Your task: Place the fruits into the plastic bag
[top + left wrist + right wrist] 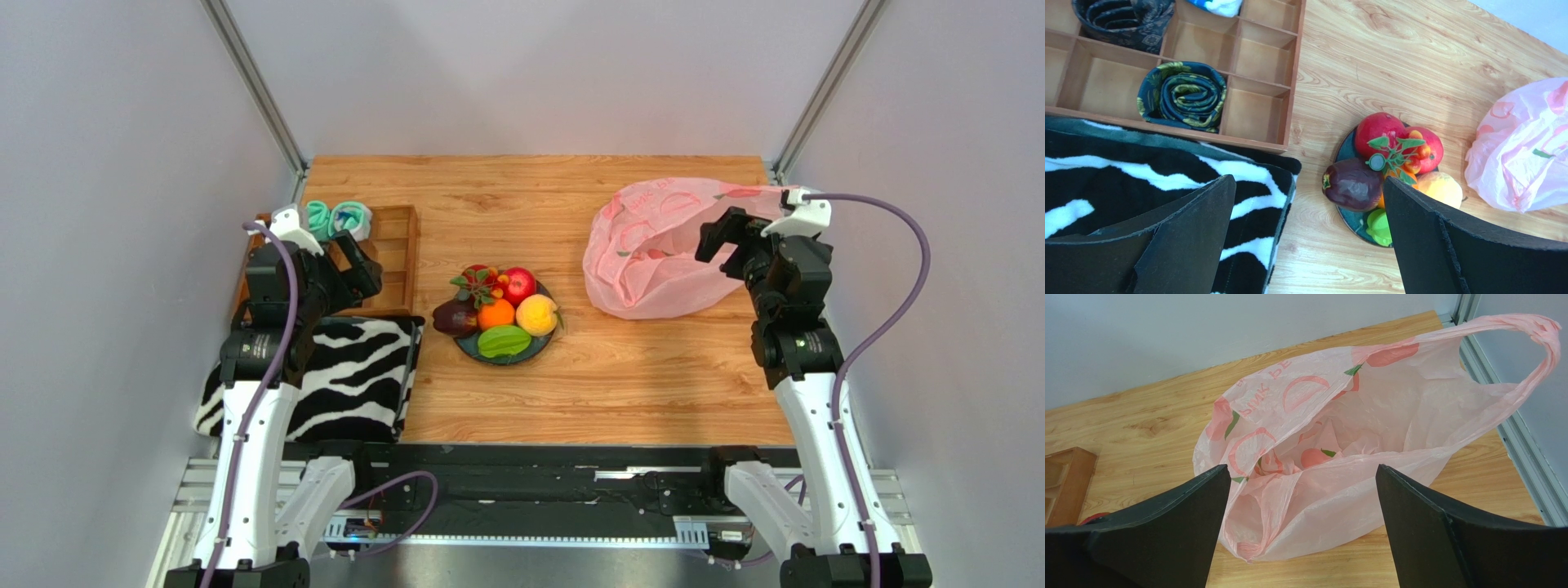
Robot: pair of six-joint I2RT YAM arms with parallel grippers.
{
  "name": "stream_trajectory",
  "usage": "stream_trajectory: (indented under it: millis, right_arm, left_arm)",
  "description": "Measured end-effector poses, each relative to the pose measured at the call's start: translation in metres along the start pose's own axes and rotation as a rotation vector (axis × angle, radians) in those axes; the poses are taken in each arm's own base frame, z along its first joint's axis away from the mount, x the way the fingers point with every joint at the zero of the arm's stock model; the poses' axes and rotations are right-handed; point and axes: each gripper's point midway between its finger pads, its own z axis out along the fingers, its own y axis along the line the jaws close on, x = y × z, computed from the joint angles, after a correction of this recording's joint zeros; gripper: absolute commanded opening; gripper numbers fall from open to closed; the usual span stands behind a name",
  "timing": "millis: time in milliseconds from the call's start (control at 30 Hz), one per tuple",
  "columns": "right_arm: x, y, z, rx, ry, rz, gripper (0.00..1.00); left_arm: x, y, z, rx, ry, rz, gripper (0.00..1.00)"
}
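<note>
Sitting heaped on a dark round plate (pixel 471 353) at the middle of the table (pixel 638 380), the fruits (pixel 501 312) are two red apples (pixel 520 284), an orange (pixel 496 314), a yellow-orange peach (pixel 536 315), a green oval fruit (pixel 503 343), a dark purple fruit (pixel 455 320) and leafy red berries (pixel 478 282). None of them is in the plastic bag (pixel 650 251), which lies well apart to the right, toward the far edge, crumpled, with its mouth gaping and one handle stretched out.

In the left wrist view the left gripper (pixel 1306 202) has its fingers spread wide with nothing between them. The gap frames a corner of the zebra-striped cloth (pixel 344 380) and bare wood, and the plate sits off to one side, the green fruit and the peach partly hidden behind one finger.

The right gripper (pixel 1301 478) is likewise spread wide and holds nothing. From its wrist the bag's open mouth shows in the gap between the two fingers, the pink film running behind both. From above this gripper is over the bag's right part.

Beyond the cloth stands a wooden compartment tray (pixel 1290 79) holding rolled fabrics (pixel 1183 95).
</note>
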Motion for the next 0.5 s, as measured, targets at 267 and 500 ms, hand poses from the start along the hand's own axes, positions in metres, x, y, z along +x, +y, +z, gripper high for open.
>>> stream_trajectory:
  millis: [267, 500]
  right_arm:
    - [0.007, 0.017, 0.004, -0.099, 0.049, -0.051, 0.85]
    - [0.040, 0.076, 0.023, -0.279, 0.240, -0.224, 0.86]
  left_arm:
    - [-0.002, 0.004, -0.001, -0.020, -0.013, 0.015, 0.93]
    - [0.005, -0.011, 0.006, 0.045, 0.027, 0.045, 0.88]
